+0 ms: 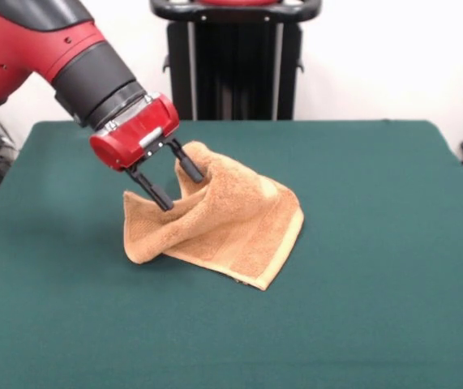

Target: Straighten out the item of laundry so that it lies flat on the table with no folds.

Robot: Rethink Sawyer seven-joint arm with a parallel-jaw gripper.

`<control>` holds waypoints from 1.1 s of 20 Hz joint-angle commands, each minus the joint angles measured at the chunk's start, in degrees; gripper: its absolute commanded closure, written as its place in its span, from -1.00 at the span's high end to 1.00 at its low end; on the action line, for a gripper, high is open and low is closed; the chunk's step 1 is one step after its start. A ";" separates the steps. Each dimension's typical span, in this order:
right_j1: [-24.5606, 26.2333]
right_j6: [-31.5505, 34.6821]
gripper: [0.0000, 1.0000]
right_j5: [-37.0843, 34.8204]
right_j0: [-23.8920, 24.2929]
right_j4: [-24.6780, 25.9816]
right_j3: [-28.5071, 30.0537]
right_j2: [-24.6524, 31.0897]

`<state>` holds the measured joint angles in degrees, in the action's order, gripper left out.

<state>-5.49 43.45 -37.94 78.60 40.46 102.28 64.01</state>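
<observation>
The room is bright and evenly lit, the light soft and seemingly from overhead, with no hard glare anywhere. My red arm carries a mild sheen along its upper shell. The towel throws only a faint, narrow shadow on the green table under its raised folds. The white wall behind is nearly washed out. Focus is fairly soft overall; the table's edges run straight, without visible bending.
</observation>
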 commanded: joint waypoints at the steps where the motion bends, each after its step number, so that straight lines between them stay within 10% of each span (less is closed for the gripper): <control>1: -2.21 -10.08 1.00 -10.21 -5.97 2.59 -6.25 -8.00; 22: -11.96 -8.18 1.00 -15.98 -13.40 6.04 -8.52 -14.25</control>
<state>-15.98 43.45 -47.87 69.29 43.88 98.09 54.91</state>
